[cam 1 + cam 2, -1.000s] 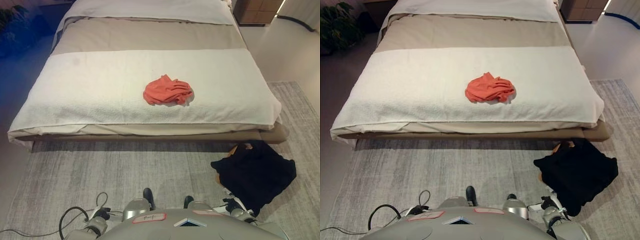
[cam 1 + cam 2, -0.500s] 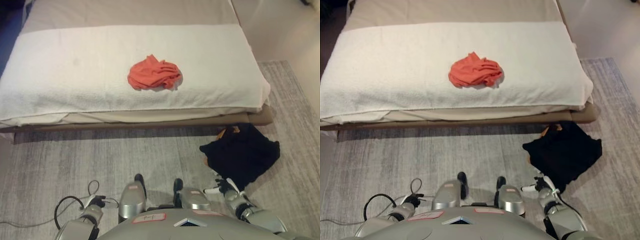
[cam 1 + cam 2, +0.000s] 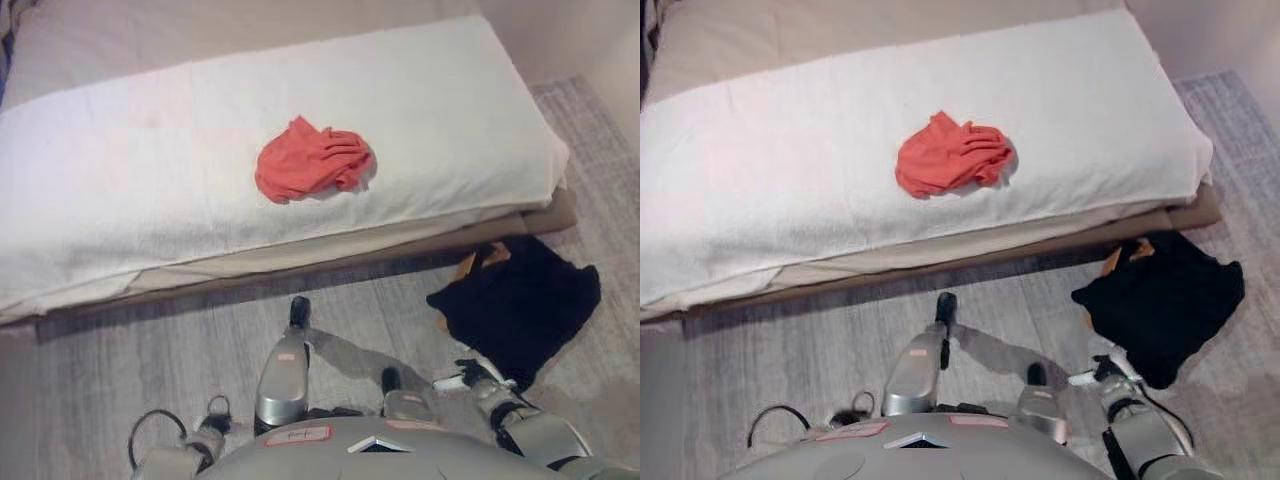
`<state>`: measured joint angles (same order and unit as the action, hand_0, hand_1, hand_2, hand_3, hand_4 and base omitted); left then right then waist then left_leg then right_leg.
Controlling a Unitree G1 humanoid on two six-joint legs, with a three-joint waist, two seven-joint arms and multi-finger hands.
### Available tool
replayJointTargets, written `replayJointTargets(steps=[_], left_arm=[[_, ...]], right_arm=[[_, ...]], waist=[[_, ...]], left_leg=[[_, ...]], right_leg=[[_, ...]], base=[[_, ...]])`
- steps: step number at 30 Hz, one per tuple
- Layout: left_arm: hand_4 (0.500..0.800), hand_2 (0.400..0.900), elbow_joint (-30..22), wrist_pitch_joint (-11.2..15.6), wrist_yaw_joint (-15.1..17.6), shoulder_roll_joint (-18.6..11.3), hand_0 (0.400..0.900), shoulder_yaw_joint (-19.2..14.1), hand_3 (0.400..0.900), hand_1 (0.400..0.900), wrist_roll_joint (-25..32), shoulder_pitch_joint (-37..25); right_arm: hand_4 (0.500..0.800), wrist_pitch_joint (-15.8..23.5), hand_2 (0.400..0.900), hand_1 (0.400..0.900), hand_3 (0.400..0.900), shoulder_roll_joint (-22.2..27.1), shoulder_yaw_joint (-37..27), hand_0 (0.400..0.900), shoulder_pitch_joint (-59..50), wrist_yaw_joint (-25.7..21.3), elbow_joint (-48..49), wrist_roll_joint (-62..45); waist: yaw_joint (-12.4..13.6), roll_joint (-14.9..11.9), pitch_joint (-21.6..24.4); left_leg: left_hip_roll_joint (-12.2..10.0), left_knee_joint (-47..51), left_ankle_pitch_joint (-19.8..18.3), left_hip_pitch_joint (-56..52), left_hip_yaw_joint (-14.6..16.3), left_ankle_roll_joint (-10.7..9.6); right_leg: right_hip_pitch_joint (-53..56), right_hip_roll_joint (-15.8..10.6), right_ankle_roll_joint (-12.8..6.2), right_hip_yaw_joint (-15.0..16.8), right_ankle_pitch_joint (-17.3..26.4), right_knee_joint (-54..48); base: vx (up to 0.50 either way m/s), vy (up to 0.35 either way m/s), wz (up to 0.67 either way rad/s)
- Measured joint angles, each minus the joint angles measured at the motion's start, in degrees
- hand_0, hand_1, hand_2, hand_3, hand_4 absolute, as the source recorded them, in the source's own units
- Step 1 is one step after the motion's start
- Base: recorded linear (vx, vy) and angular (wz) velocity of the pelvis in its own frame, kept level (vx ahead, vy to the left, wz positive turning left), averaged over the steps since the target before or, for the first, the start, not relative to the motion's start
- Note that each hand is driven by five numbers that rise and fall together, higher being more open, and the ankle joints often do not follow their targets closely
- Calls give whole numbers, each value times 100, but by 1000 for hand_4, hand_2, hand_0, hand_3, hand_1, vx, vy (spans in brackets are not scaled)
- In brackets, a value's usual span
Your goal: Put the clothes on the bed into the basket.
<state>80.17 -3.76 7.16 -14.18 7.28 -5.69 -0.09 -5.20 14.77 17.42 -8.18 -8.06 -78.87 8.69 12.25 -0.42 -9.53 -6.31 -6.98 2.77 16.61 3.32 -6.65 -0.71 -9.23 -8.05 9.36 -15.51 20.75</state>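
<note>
Stepping nearer the bed, right hand beside black cloth, fingers' state unclear, red garment unmoved.

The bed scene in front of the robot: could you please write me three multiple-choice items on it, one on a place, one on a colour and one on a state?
1. Where does the black bundle lie?
A. on the bed
B. on the rug beside the bed's corner
C. on the pillow

2. What colour is the garment on the bed?
A. coral red
B. green
C. blue

3. How does that garment lie?
A. folded flat
B. hanging over the edge
C. crumpled in a heap

Answers:
1 B: the black bundle rests on the grey rug, by the robot's right hand.
2 A: the garment on the white blanket is coral red.
3 C: it is bunched with creases, close to the bed's edge.
</note>
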Motion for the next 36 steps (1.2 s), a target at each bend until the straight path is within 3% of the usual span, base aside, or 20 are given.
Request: replayJointTargets(steps=[2, 3, 4, 5, 6, 7, 8, 9, 10, 12, 14, 16, 18, 19, 21, 25, 28, 32, 34, 36], left_arm=[[800, 900, 19, -18, 6, -176, 900, 32, 900, 900, 40, 21], [800, 900, 48, -16, 0, -245, 900, 42, 900, 900, 52, -54], [800, 900, 35, -23, -5, -231, 900, 135, 900, 900, 66, -164], [800, 900, 73, -47, -20, -163, 900, 244, 900, 900, 101, -273], [800, 900, 97, -68, -34, -88, 900, 273, 900, 900, 106, -366], [800, 900, 69, -59, -46, -22, 900, 315, 900, 900, 104, -389], [800, 900, 65, -57, -49, -34, 900, 334, 900, 900, 102, -408], [800, 900, 24, -66, -54, -156, 900, 505, 900, 900, 100, -454], [800, 900, -2, -88, -55, -202, 900, 480, 900, 900, 87, -483], [800, 900, -18, -135, -33, -269, 900, 501, 900, 900, 77, -456], [800, 900, -16, -126, -5, -257, 900, 502, 900, 900, 11, -486], [800, 900, 10, -127, 22, -200, 900, 487, 900, 900, -128, -542], [800, 900, 75, -117, 50, -155, 900, 468, 900, 900, -228, -570], [800, 900, 78, -107, 60, -140, 900, 467, 900, 900, -254, -572], [800, 900, 90, -101, 101, -116, 900, 430, 900, 900, -246, -559], [800, 900, 88, -114, 120, 113, 900, 303, 900, 900, -191, -291], [800, 900, 96, -135, 117, 316, 900, 294, 900, 900, -113, -10], [800, 900, 82, -126, 120, 338, 900, 496, 900, 900, 44, -82], [800, 900, 66, -114, 153, 311, 900, 559, 900, 900, 182, -220], [800, 900, -4, -94, 227, 273, 900, 643, 900, 900, 268, -361]], right_arm=[[800, 94, 900, 900, 900, -263, -26, 900, 82, 31, -31, 3], [800, 117, 900, 900, 900, -338, 39, 900, 7, 51, -10, 4], [800, 179, 900, 900, 900, -365, 60, 900, -75, 49, 2, 16], [800, 182, 900, 900, 900, -319, 185, 900, -200, 45, 11, 27], [800, 162, 900, 900, 900, -242, 255, 900, -293, 62, 93, 44], [800, 128, 900, 900, 900, -165, 301, 900, -249, 73, 197, 54], [800, 129, 900, 900, 900, -162, 322, 900, -257, 68, 266, 57], [800, 95, 900, 900, 900, -217, 295, 900, -229, 77, 308, 58], [800, 114, 900, 900, 900, -218, 313, 900, -240, 66, 437, 64], [800, 106, 900, 900, 900, -176, 397, 900, -183, 0, 511, 125], [800, 106, 900, 900, 900, -133, 437, 900, -194, -57, 551, 174], [800, 70, 900, 900, 900, -122, 472, 900, -128, -98, 660, 307], [800, 49, 900, 900, 900, -138, 540, 900, -117, -158, 891, 467], [800, 35, 900, 900, 900, -137, 598, 900, -153, -166, 950, 607], [800, -39, 900, 900, 900, -137, 652, 900, -196, -173, 964, 841], [800, -213, 900, 900, 900, 83, 653, 900, -690, -274, 1057, 982], [800, -228, 900, 900, 900, 454, 744, 900, -1124, -402, 1485, 1001], [800, -349, 900, 900, 900, 699, 1174, 900, -2156, -413, 1582, 999], [800, -417, 900, 900, 900, 631, 1419, 900, -2685, -364, 1478, 996], [800, -415, 900, 900, 900, 505, 1543, 900, -3207, -352, 1193, 988]], waist=[[85, -355, 281], [153, -485, 387], [203, -451, 470], [189, -387, 469], [180, -294, 490], [23, -178, 487], [-137, -134, 504], [-241, -180, 383], [-437, -100, 318], [-650, 1, 247], [-856, 148, 179], [-1044, 192, 121], [-1173, 142, 43], [-1203, 75, 17], [-1142, -119, -55], [-1027, -1, -24], [-1008, 79, 21], [-985, 85, 25], [-905, 160, -34], [-762, 262, -110]], left_leg=[[317, -215, -52, -68, 258, 223], [401, -242, -130, -141, 327, 290], [408, -203, -133, -129, 352, 304], [464, -374, -239, -68, 345, 545], [470, -410, -275, -38, 322, 596], [478, -296, -280, -81, 207, 607], [546, -114, -216, -245, 115, 768], [672, 268, -59, -581, -65, 1100], [672, 486, 140, -803, -264, 1217], [686, 903, 177, -1222, -400, 1288], [651, 994, 169, -1374, -504, 1276], [676, 1064, 154, -1497, -673, 1251], [748, 1148, 166, -1588, -897, 1261], [803, 1158, 162, -1626, -972, 1218], [917, 1219, 85, -1746, -1219, 926], [528, 1087, -145, -1659, -1279, 523], [357, 893, -165, -1331, -1287, 463], [344, 808, -182, -733, -1392, 410], [344, 829, -65, -533, -1513, 274], [330, 845, -67, -439, -1628, 270]], right_leg=[[16, -441, -89, 32, 13, 736], [-38, -492, -108, -10, 319, 610], [-38, -469, -165, -70, 581, 423], [-123, -468, -163, -145, 799, 497], [-214, -421, -180, -190, 976, 741], [-394, -321, -202, -42, 1300, 1117], [-402, -272, -258, 66, 1372, 1329], [-654, -168, -459, 50, 1201, 2126], [-737, 35, -282, -261, 1044, 2314], [-910, 86, 154, -1228, 736, 1837], [-901, 189, 251, -1713, 690, 429], [-923, 198, 18, -1668, 881, -1103], [-893, 99, -114, -1549, 1514, -2287], [-869, 29, -121, -1547, 1711, -2430], [-670, -171, -65, -1672, 1986, -2410], [-608, 74, -82, -2138, 2050, -2462], [-715, 245, -17, -2275, 2096, -2478], [-1357, 252, 46, -2305, 2143, -2318], [-1480, 240, 205, -2386, 2264, -2309], [-1548, 244, 205, -2476, 2263, -2300]], base=[[604, 353, 0], [557, 350, 4], [539, 401, 27], [577, 428, 55], [616, 444, 71], [613, 415, 76], [569, 359, 67], [534, 266, 55], [555, 167, 57], [518, 35, 52], [541, -96, 72], [467, -133, 76], [330, -139, 48], [234, -163, 39], [199, -177, 57], [140, -124, 33], [-94, -60, 12], [-97, -31, 17], [-85, -33, 31], [-46, -27, 32]])
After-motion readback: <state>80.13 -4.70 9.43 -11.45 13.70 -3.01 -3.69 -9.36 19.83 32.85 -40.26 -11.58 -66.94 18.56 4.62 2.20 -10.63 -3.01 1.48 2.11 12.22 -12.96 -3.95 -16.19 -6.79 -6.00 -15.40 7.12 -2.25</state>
